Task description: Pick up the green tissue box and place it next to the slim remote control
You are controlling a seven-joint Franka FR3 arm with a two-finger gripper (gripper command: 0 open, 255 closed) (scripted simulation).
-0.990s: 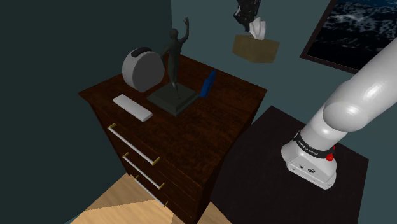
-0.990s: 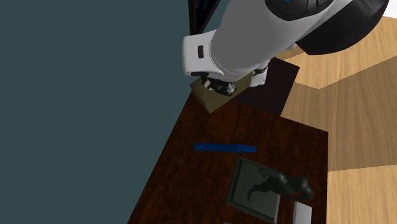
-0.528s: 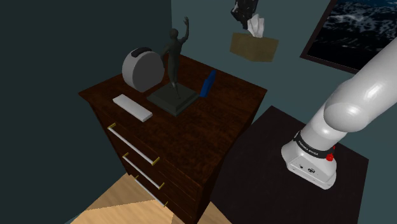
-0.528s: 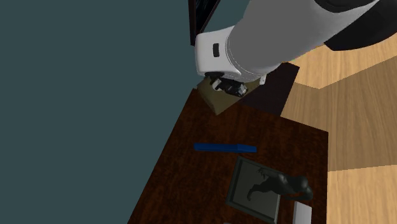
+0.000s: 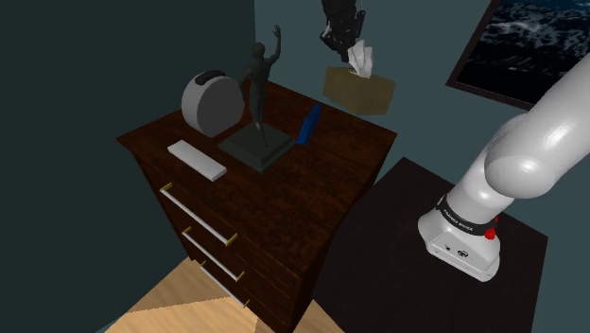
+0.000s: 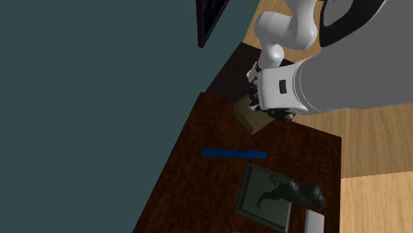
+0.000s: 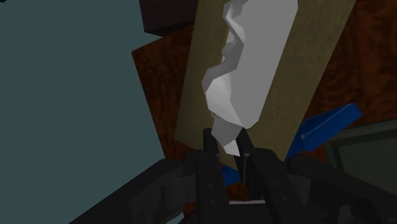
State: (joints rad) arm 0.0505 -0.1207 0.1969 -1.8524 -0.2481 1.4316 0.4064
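The gripper [image 7: 224,143] was pinched narrow on the white tissue [image 7: 248,70] that stuck up from the box [image 5: 359,92], so the box hung below the fingers by that tissue alone. The box looked olive-tan, not green. It was in the air over the far edge of the dresser [image 5: 312,189], clear of the top, near the blue bar [image 5: 309,124] that leaned by the statue [image 5: 259,85].

The lift looked done, and the step in hand was the carry. The remote [image 5: 197,159] was most likely the pale flat slab near the dresser's front edge, at the shoulder view's left, well apart from the box, with the statue between them.

The next move called for travelling high enough to pass the statue's raised arm, then lowering onto bare wood just beside the remote without touching it. With only a tissue held, the box might swing or slip, so a slow, level carry seemed wise.
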